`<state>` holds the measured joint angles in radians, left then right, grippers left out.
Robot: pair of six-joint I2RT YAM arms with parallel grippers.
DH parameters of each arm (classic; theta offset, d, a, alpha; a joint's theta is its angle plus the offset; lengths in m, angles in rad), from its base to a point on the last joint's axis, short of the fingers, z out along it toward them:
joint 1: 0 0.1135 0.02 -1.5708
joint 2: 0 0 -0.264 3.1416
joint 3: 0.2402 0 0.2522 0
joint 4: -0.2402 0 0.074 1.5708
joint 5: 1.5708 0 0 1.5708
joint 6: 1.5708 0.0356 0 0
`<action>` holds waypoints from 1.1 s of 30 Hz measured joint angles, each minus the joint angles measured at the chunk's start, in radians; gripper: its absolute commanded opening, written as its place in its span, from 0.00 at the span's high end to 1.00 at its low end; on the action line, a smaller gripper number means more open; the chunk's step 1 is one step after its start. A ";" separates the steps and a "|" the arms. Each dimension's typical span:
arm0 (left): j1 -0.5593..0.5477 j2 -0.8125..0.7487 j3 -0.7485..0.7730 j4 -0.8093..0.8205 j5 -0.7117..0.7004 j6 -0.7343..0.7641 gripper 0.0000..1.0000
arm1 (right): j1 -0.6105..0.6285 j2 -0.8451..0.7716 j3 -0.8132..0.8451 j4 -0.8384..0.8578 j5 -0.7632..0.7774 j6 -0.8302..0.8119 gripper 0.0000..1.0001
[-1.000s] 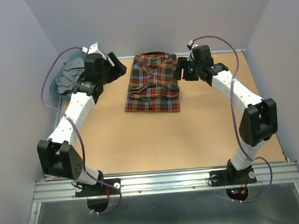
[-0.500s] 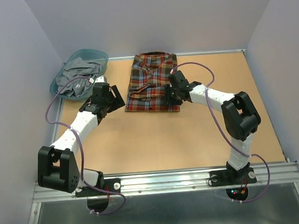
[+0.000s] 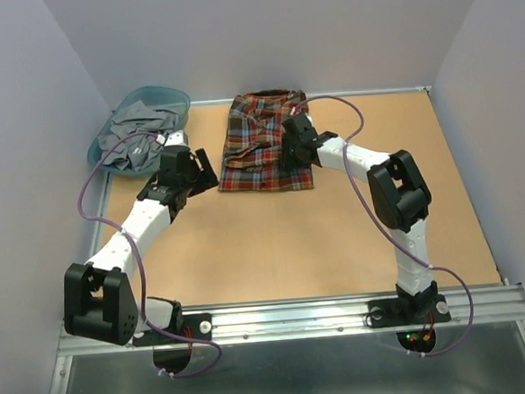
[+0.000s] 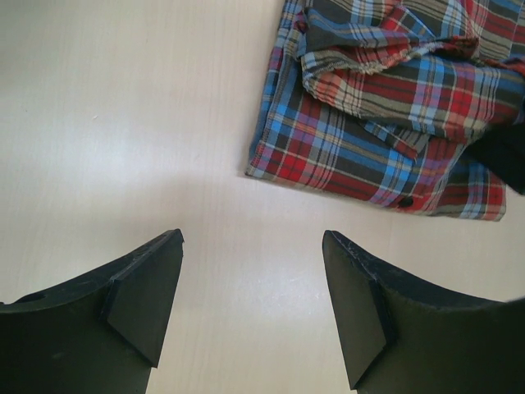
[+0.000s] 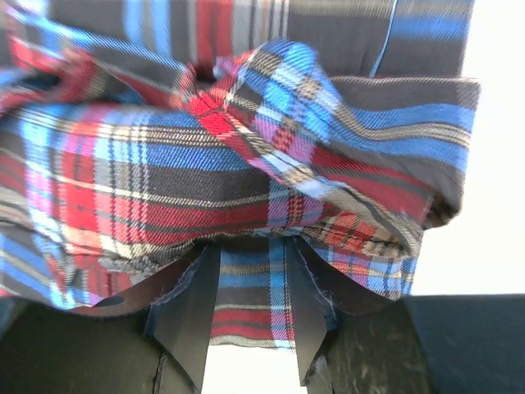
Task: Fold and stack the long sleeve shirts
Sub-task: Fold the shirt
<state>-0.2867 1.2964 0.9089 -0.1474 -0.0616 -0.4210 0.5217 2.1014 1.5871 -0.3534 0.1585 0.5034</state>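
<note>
The right claw [image 5: 250, 279] sat part open at the plaid shirt [image 3: 258, 157] at its right edge. The left claw [image 4: 253, 238], jaws apart, hovered nearby, with the shirt's corner ahead to its right.

Teal basket [image 3: 178, 96] at far-left corner — tan tabletop [image 3: 275, 241], pale lilac walls [image 3: 277, 25]

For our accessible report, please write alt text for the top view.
The right end effector is part open over the folded plaid shirt at the far edge of the table. The left end effector hovers open beside it; a basket of grey clothes sits far left.
</note>
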 measured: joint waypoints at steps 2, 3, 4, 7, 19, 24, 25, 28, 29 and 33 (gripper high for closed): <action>0.000 0.000 0.000 0.000 0.000 0.002 0.20 | -0.009 0.014 0.052 -0.006 0.008 -0.025 0.55; -0.001 0.000 0.000 0.000 0.000 0.002 0.20 | -0.017 0.025 0.085 -0.005 0.011 -0.037 0.53; -0.003 0.000 0.000 0.000 0.000 0.001 0.20 | -0.026 0.037 0.121 -0.004 0.012 -0.048 0.53; -0.016 0.000 0.000 0.001 0.000 0.001 0.20 | -0.071 0.089 0.229 0.000 0.013 -0.071 0.50; -0.137 0.229 0.116 0.040 -0.003 0.002 0.24 | -0.201 0.264 0.500 -0.002 -0.019 -0.093 0.29; -0.157 0.391 0.245 0.057 -0.022 0.013 0.39 | -0.192 0.124 0.385 0.000 -0.064 -0.087 0.29; -0.157 0.425 0.271 0.062 -0.025 0.016 0.41 | -0.189 0.062 0.329 -0.004 -0.071 -0.087 0.29; -0.157 0.491 0.319 0.071 -0.029 0.029 0.46 | -0.184 -0.076 0.192 0.002 -0.094 -0.079 0.29; -0.157 0.509 0.331 0.071 -0.029 0.033 0.46 | -0.183 -0.113 0.157 0.006 -0.097 -0.077 0.29; -0.157 0.574 0.378 0.074 -0.017 0.034 0.47 | -0.181 -0.270 -0.035 0.021 -0.122 -0.057 0.29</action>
<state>-0.4435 1.8706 1.2873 -0.0734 -0.0784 -0.3866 0.3408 1.8309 1.5517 -0.3321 0.0368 0.4465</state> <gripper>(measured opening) 0.538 0.710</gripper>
